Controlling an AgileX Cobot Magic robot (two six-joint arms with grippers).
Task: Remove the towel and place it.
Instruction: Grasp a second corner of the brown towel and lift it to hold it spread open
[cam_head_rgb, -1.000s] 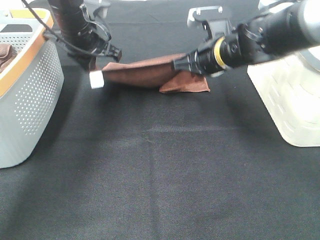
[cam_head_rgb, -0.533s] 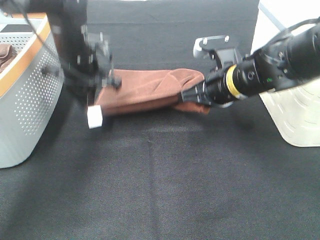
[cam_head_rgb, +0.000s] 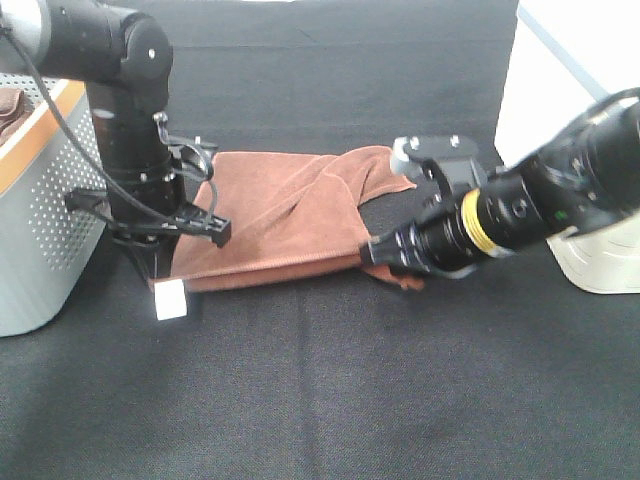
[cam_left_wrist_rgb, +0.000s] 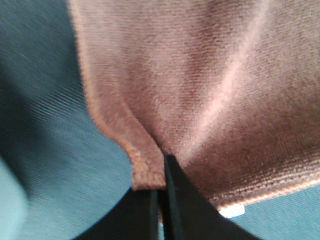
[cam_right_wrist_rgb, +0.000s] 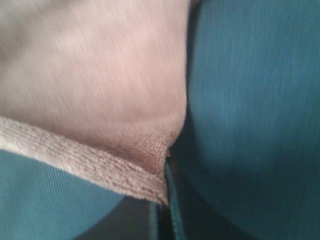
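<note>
Black fabric covers the table (cam_head_rgb: 320, 400), where the towel (cam_head_rgb: 280, 215) is stretched between the left claw (cam_head_rgb: 158, 268) and right claw (cam_head_rgb: 370, 253), each pinching one near corner, apparently to keep it flat for placement.

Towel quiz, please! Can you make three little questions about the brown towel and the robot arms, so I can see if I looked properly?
1. True or false: the left end effector and the right end effector are each pinching an edge of the towel.
2. Pick one: the little white tag sits nearest to A) the left end effector, B) the right end effector, C) the middle of the towel.
3. One word: what colour is the table cover under the towel?

Key: 1 true. 2 A. 3 black.
</note>
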